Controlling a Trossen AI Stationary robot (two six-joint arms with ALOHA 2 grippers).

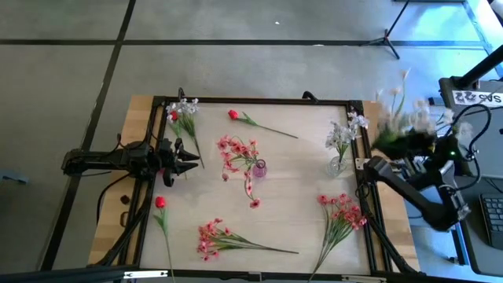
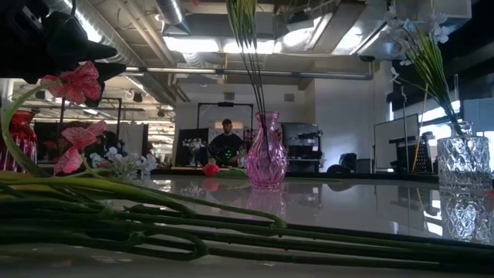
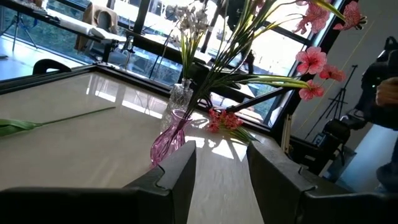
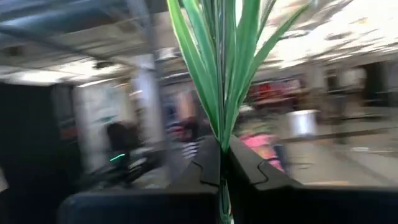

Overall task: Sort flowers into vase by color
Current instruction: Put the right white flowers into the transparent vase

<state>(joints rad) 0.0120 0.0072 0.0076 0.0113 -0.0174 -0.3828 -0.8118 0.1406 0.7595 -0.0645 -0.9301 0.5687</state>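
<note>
Nearest the low camera: long green stems [image 2: 231,235] lying flat across the tabletop, pink blossoms at their left end.

Left to right in the high view:
- my left gripper [image 1: 185,159] sits at the table's left edge, fingers [image 3: 177,177] parted, nothing between them, aimed across the table at the pink vase
- white spray [image 1: 184,112] with a red bud lies in the far-left corner, just beyond that gripper
- red bud [image 1: 160,203] on its stem lies near the left edge, closer to the front
- pink spray [image 1: 216,238] lies flat near the front edge
- second red bud [image 1: 234,115] lies near the far edge
- pink vase [image 1: 258,167] stands mid-table, holding pink flowers [image 1: 236,151]
- another pink spray [image 1: 341,211] lies front right
- clear vase [image 1: 338,164] stands near the right edge with white flowers [image 1: 343,130] in it
- my right gripper [image 4: 221,163] is off past the table's right edge, raised, clamped tight on the green stems of a white spray [image 1: 405,110]; blossoms blurred

Person visible in the room behind the table
</note>
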